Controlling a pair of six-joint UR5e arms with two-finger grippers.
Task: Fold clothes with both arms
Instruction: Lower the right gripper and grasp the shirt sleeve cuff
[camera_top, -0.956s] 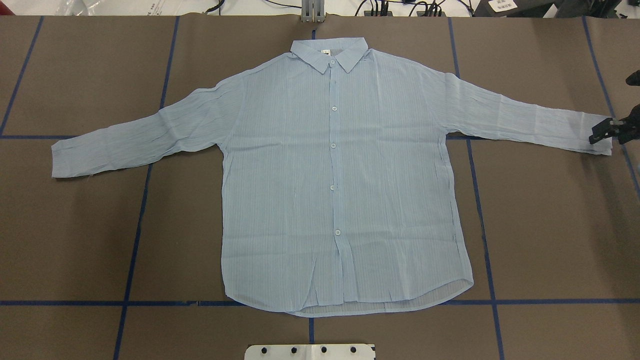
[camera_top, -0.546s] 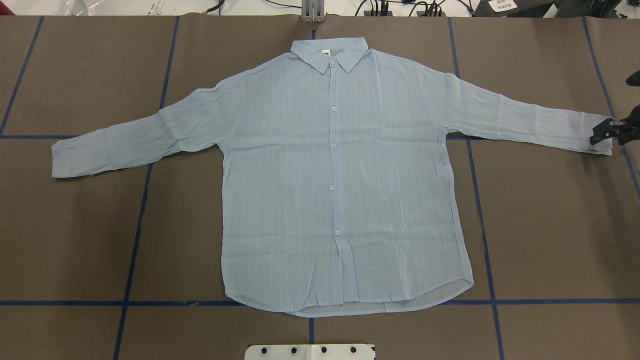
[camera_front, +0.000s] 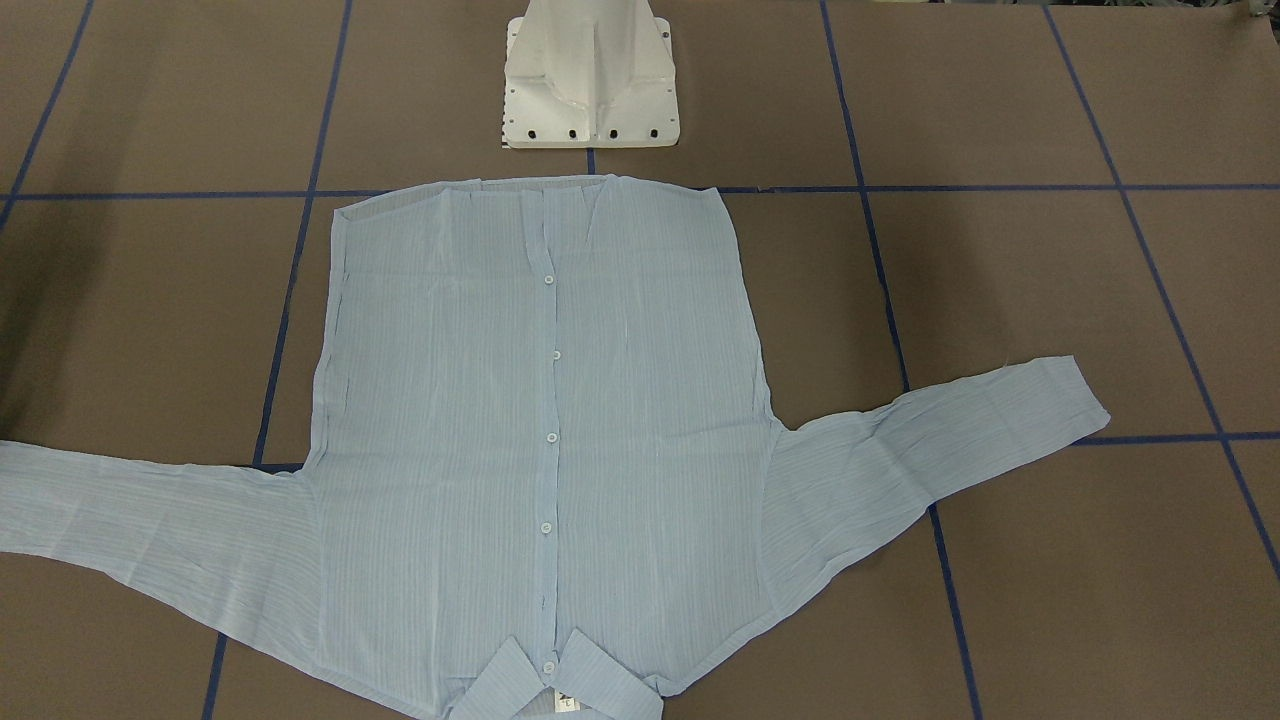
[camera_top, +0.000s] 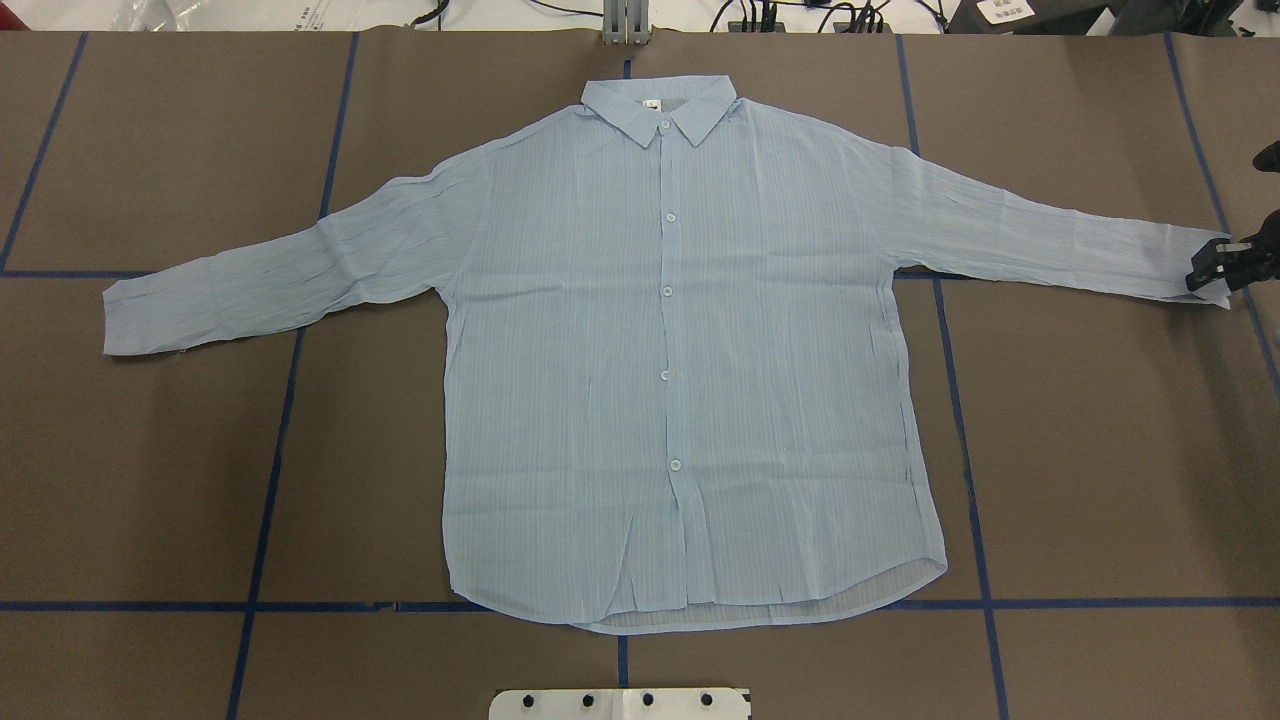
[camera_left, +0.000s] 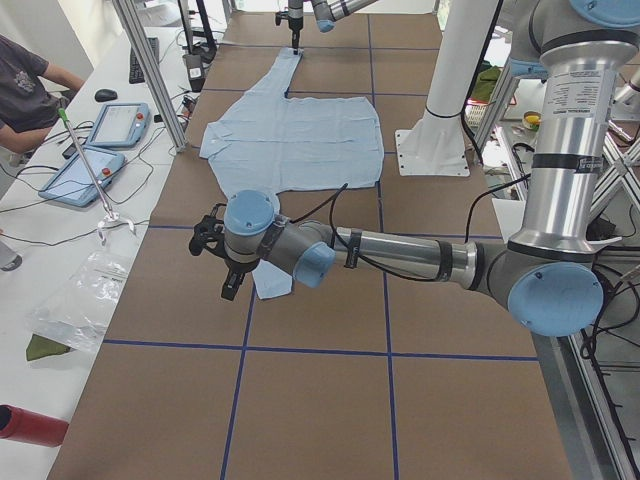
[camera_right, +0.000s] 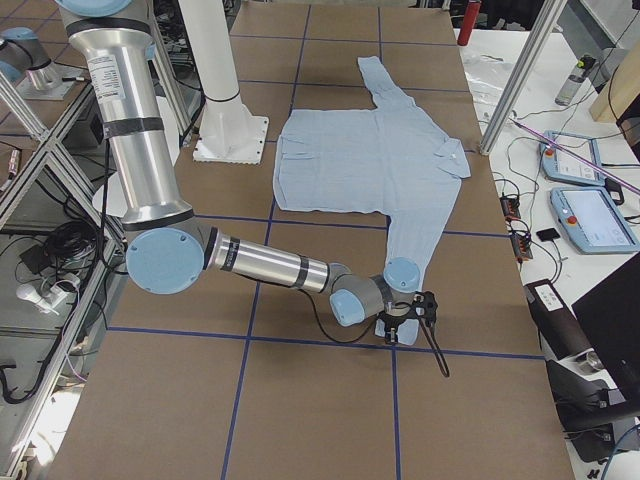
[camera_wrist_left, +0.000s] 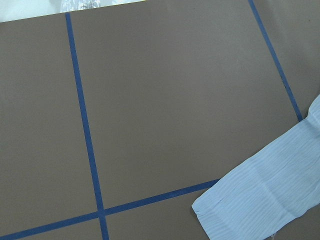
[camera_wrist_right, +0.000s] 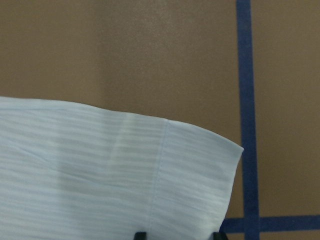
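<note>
With shirt (camera_top: 660, 350) flat, buttons up, mid-counter (camera_top: 150, 480): close right tool (camera_top: 1200, 277), parted over right cuff (camera_wrist_right: 200, 165) and gripping nothing, squarely across the hem. Bring left tool (camera_left: 222, 270), opening impossible to tell, onto left cuff (camera_wrist_left: 235, 210). Lift both evenly, without dragging.

Brown table (camera_top: 1100, 450) with a blue tape grid (camera_top: 268, 450); white pedestal (camera_front: 590, 80) stands at the middle of its robot-side edge. Along the table's opposite side on a white bench (camera_left: 40, 250): two blue-edged tablets (camera_left: 118, 125), clear plastic bag (camera_left: 80, 305), red cylinder (camera_left: 30, 425) standing upright. Person (camera_left: 25, 85) sits at that bench.
</note>
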